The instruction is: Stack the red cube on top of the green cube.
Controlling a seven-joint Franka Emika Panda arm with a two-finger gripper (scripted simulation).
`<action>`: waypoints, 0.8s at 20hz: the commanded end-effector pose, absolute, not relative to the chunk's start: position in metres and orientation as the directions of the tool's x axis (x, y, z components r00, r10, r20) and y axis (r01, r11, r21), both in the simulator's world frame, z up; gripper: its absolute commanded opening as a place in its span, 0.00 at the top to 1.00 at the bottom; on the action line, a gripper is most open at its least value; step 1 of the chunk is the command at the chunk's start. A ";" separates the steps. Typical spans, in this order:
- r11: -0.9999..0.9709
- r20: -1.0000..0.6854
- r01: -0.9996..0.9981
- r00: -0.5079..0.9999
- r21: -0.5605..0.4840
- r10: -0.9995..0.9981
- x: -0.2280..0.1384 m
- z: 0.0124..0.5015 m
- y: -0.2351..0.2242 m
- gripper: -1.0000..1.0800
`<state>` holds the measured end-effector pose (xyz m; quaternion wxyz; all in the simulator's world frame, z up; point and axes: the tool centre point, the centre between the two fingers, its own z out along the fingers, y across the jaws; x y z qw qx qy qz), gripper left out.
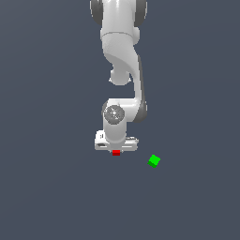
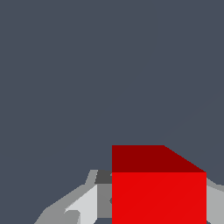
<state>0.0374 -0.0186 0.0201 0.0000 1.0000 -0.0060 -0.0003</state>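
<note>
**Red cube between the jaws, green cube waiting apart**

In the exterior view the arm reaches down the middle of the frame, and the gripper [image 1: 116, 149] sits just below centre with the red cube [image 1: 116, 153] peeking out directly under it. The cube is tucked against the underside of the hand, which fits a pick: it has to be carried before it can be stacked. The wrist view supports this. There the red cube [image 2: 158, 192] fills the lower right of the frame, with grey finger parts showing on both sides of it, so the jaws appear to be clenched on the cube, one finger [image 2: 81, 205] pressing close at its side. Whether the cube is already lifted off the worktop [image 1: 51, 187] cannot be told from either view.

The green cube [image 1: 154, 161] lies lower and toward the exterior view's right of the gripper, near but clearly apart, turned at an angle on the worktop. It does not show in the wrist view. Judging by this, the stack itself is not yet made; the next move would call for carrying the red cube across and squaring it above the green one.
</note>
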 end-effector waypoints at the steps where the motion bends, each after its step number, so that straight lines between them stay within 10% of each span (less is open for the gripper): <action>1: -1.000 0.000 -0.012 1.000 0.000 -0.012 0.038 0.020 -0.018 1.00; 16: -1.000 0.000 -0.012 1.000 0.000 -0.012 0.037 0.045 -0.019 1.00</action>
